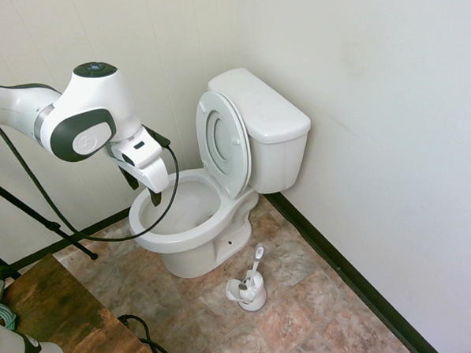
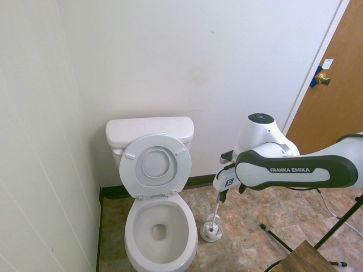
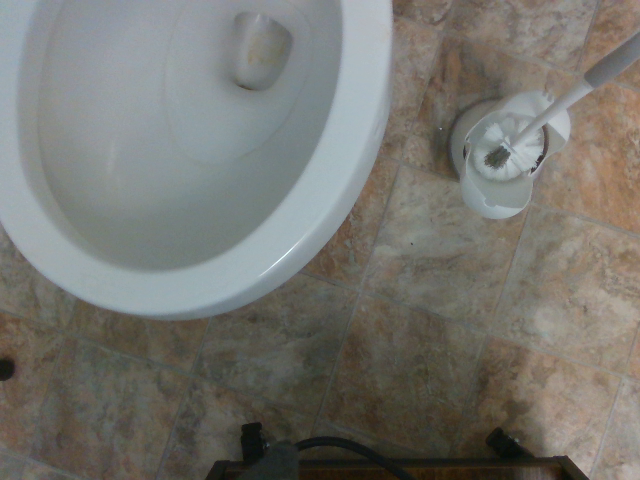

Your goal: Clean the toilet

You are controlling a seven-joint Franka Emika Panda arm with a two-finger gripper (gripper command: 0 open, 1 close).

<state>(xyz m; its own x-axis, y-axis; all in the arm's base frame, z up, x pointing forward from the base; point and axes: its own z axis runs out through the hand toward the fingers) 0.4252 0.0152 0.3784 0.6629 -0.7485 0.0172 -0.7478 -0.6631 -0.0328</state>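
The toilet (image 1: 220, 185) stands in the far corner against the wall with its lid raised, and the gripper (image 1: 144, 189) hangs above the bowl's near rim, fingers spread and empty, while the brush (image 1: 254, 264) rests in its holder (image 1: 249, 293) beside the bowl.

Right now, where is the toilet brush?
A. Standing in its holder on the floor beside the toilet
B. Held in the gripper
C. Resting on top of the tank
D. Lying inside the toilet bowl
A: the brush stands in its holder on the floor tiles next to the toilet, while the gripper hangs open and empty.
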